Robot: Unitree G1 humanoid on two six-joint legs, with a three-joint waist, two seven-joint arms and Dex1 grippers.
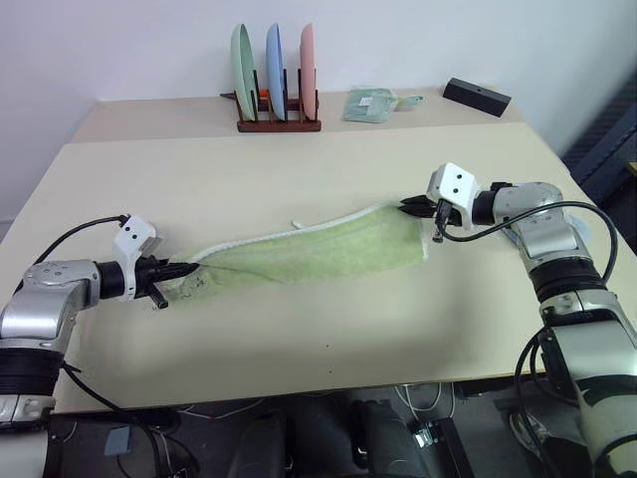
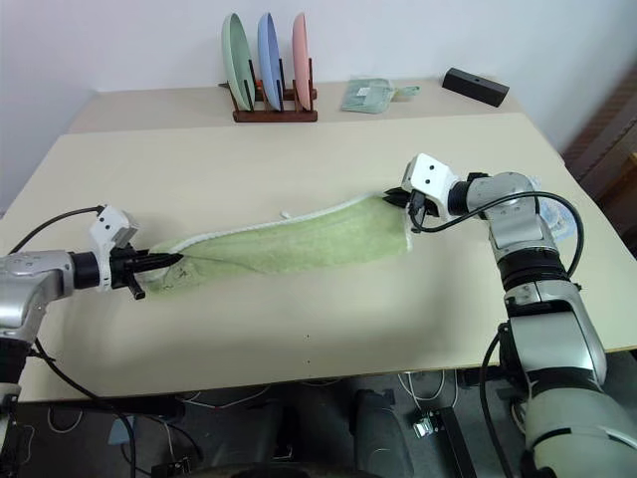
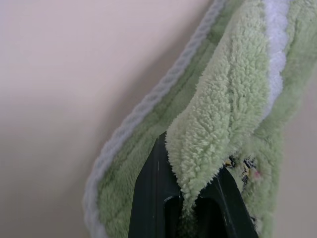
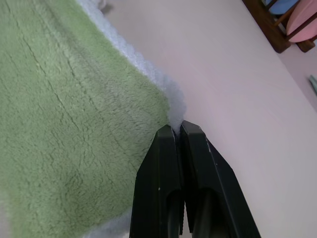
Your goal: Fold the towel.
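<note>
While the one towel [image 1: 309,251] hangs stretched in a long, sagging band between the two pincers, each end is firmly pinched. The left gripper [image 1: 187,269] has its two black fingers clenched on a bunched corner, and in the left wrist view a thick fold of fluffy green terry is squeezed right between them, a small dark printed mark just beside the fingers. The right gripper [image 1: 411,206] is clamped on the opposite corner; its wrist view shows the two fingers pressed flat together, nipping the white edging at the very tip of the cloth.

One towel, then, soft and looped in texture, light green, trimmed all round with a white corded border, and a small white loop [image 1: 295,224] poking from its far edge, between the two pincers. Its middle rests on the table [image 1: 299,339], a smooth, pale beige, matte surface.

Well beyond both grippers stands one dark wooden rack [image 1: 279,123] holding three round plates on edge: one green [image 1: 242,70], one blue [image 1: 275,70], one pink [image 1: 308,68]. Beside the rack lies one flat mint-green packet [image 1: 370,105], and further along one black rectangular block [image 1: 477,97].
</note>
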